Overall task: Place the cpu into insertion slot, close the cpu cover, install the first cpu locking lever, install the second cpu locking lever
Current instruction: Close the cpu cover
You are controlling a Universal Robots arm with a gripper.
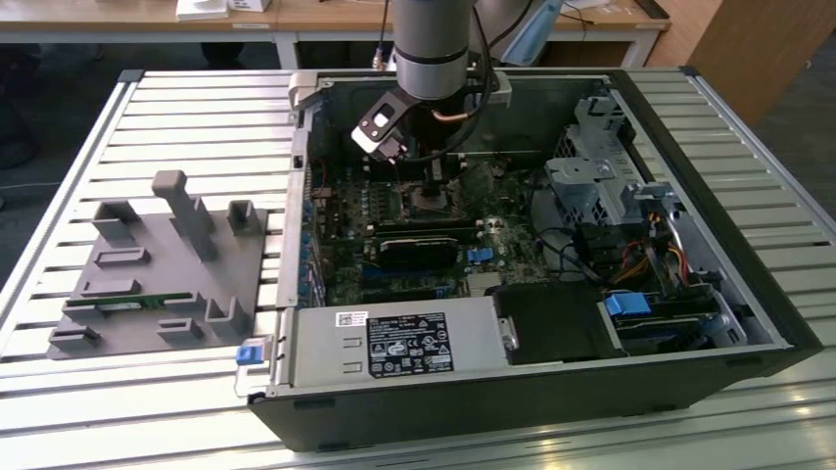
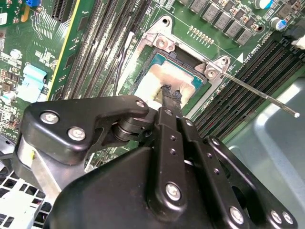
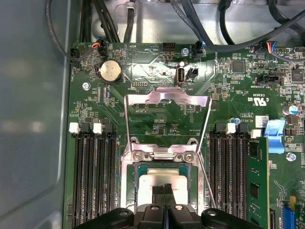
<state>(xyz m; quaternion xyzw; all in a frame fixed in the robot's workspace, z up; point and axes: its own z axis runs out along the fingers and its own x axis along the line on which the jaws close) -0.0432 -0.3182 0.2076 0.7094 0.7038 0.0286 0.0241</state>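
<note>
The cpu [image 3: 159, 180] lies flat in the insertion slot [image 3: 138, 193], its dull silver top also visible in the second wrist view [image 2: 150, 82]. My gripper [image 3: 164, 194] is shut, its black fingertips [image 2: 169, 94] together right over the chip's top; I cannot tell whether they touch it. The cpu cover [image 3: 167, 95] is swung open, its silver frame lying back over the green board past the hinge. One locking lever [image 2: 257, 93] sticks out as a thin rod, unlatched. A second thin lever [image 2: 122, 59] stands beside the socket. In the exterior view the gripper [image 1: 425, 186] reaches down into the open case.
Memory slots [image 3: 93, 176] flank the socket, with a green card [image 3: 257, 186] on one side. Black cables [image 3: 109, 19] run behind the board. A power supply box [image 1: 392, 343] and a drive cage [image 1: 588, 181] stand inside the case. A grey fixture [image 1: 157, 264] sits at the exterior view's left.
</note>
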